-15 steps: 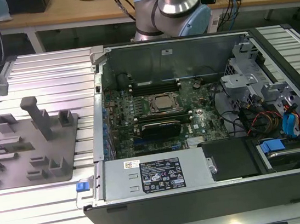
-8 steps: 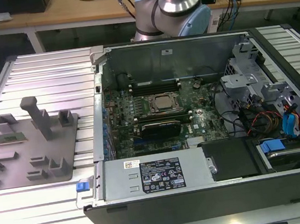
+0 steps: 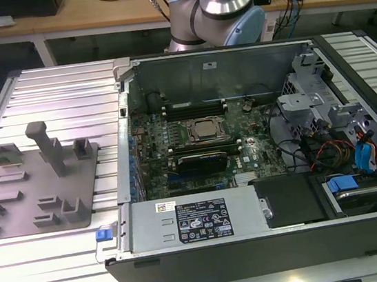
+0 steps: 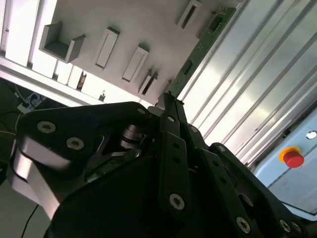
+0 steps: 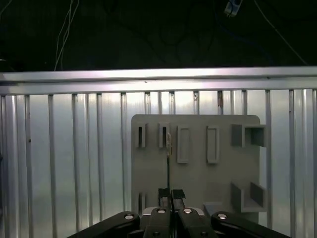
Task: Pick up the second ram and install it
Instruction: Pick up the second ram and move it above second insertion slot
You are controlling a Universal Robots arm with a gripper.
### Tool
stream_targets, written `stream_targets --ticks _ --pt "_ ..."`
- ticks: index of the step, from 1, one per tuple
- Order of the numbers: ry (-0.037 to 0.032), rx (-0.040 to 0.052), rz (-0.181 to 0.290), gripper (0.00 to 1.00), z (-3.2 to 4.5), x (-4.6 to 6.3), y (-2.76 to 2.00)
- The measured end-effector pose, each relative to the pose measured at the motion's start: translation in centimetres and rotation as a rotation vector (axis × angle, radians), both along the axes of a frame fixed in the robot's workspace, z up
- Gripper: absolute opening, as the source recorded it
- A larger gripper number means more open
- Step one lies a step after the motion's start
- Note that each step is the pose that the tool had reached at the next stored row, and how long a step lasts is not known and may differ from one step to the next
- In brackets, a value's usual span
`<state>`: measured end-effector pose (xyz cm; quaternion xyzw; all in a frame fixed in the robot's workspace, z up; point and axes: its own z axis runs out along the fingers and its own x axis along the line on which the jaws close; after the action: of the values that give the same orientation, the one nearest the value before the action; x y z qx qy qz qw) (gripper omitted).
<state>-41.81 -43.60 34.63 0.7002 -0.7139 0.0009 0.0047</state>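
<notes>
The second ram (image 4: 198, 52) is a long narrow green board, and my gripper (image 4: 168, 105) is shut on one end of it. In the second wrist view it sticks out from the black fingers (image 4: 171, 129) over the grey holder tray (image 4: 133, 25). The first wrist view shows the second ram (image 5: 168, 158) edge-on as a thin line rising from the gripper (image 5: 168, 194), lined up with one of the slots of the holder tray (image 5: 195, 168) well below. In the exterior view the holder tray (image 3: 36, 196) lies on the ribbed table at the exterior view's left.
The open computer case (image 3: 256, 229) holds the motherboard with its CPU socket (image 3: 204, 130), memory slots (image 3: 194, 105) behind it and a black expansion card (image 3: 208, 159) in front. The arm's base (image 3: 216, 5) stands behind the case. A red stop button (image 4: 293, 158) sits beyond the table.
</notes>
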Motion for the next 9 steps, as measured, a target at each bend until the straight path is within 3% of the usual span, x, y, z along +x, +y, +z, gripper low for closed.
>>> stream_targets --ticks 4,6,9 --pt "0.0001 -0.0006 0.000 0.09 1.05 0.0 0.02" --pt "0.0000 -0.0014 0.000 0.09 2.14 0.0 0.06" --pt "0.0001 -0.0017 0.000 0.09 2.92 0.0 0.09"
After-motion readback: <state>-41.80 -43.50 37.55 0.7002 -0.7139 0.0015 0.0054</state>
